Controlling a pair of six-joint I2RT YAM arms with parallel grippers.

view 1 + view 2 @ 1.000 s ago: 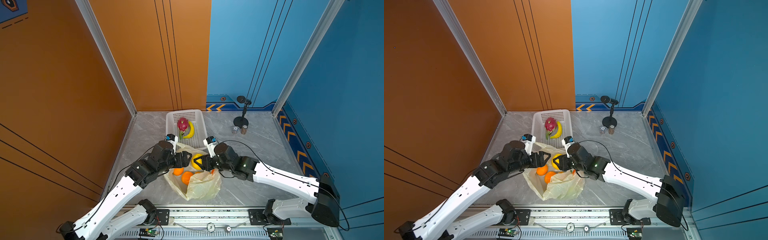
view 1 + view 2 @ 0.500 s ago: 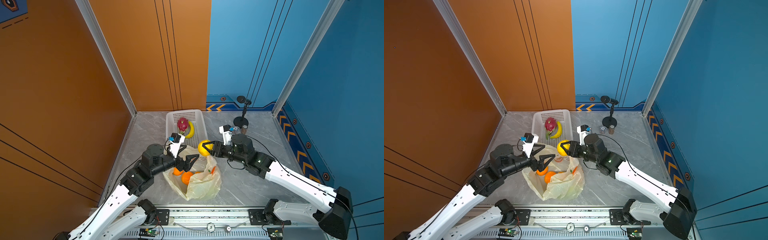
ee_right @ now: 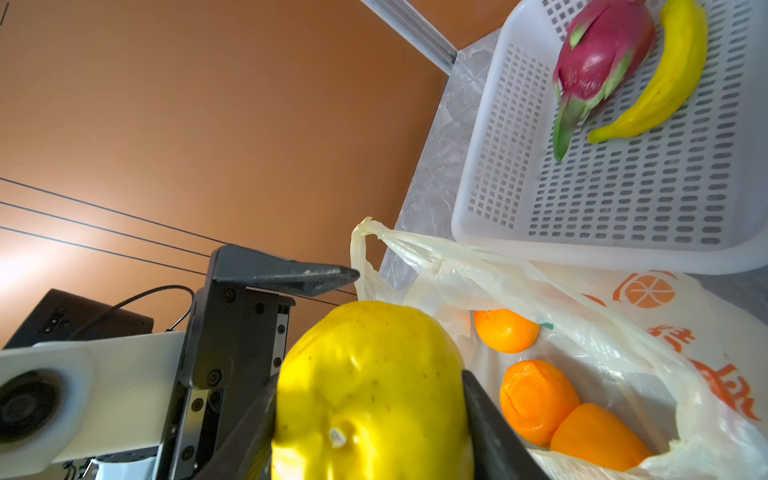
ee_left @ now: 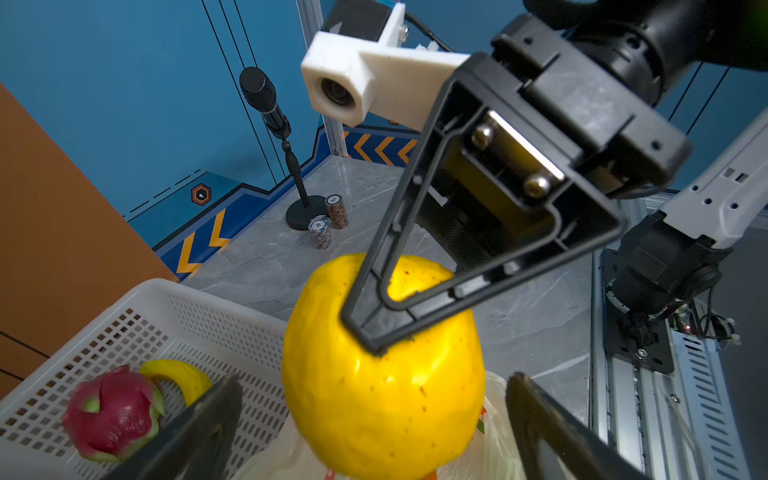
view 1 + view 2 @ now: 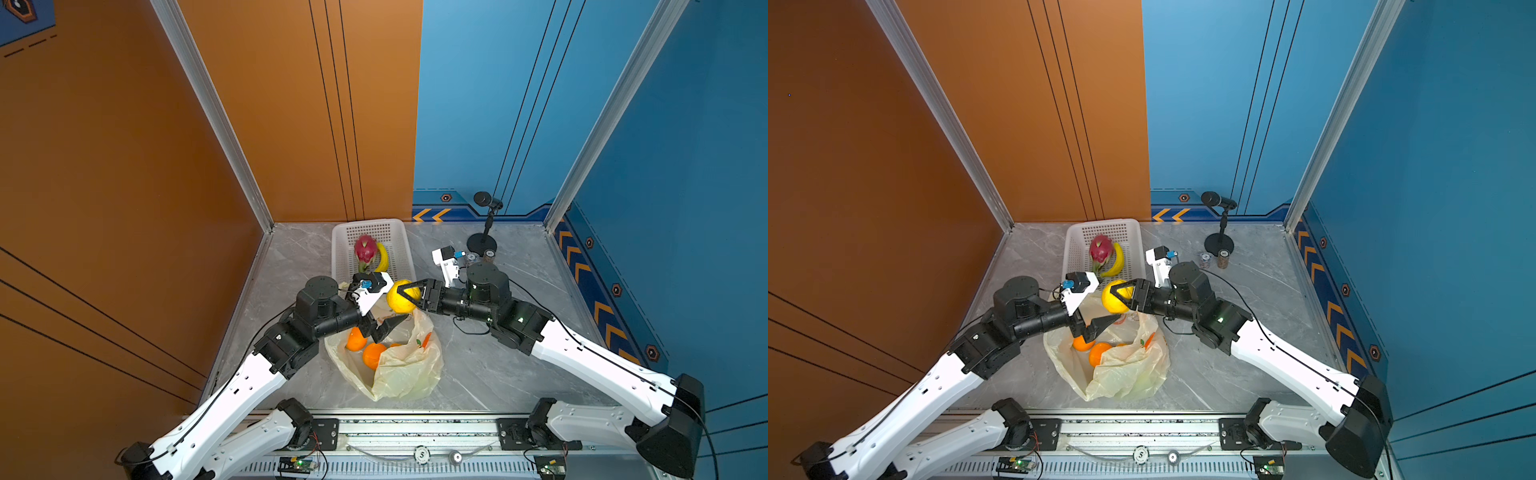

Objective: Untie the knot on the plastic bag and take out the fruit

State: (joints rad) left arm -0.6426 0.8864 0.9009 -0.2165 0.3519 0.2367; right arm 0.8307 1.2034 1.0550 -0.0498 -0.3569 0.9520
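Gripping the yellow fruit [image 4: 382, 399] across its middle, the right gripper [image 5: 402, 296] holds it just above the bag [image 5: 399, 370] mouth, near the basket [image 5: 365, 222]. The skin looks smooth, probably slippery, so squeeze at the widest part. The left gripper [image 5: 384, 314] gapes wide, empty. Oranges [image 5: 372, 353] sit in the bag.

Right claw [image 3: 368, 419] gripped yellow fruit [image 3: 365, 357]; oranges [image 3: 536, 399] sat in open plastic bag [image 3: 706, 320]; basket [image 3: 582, 253] held dragon fruit [image 3: 602, 54], banana [image 3: 665, 83].
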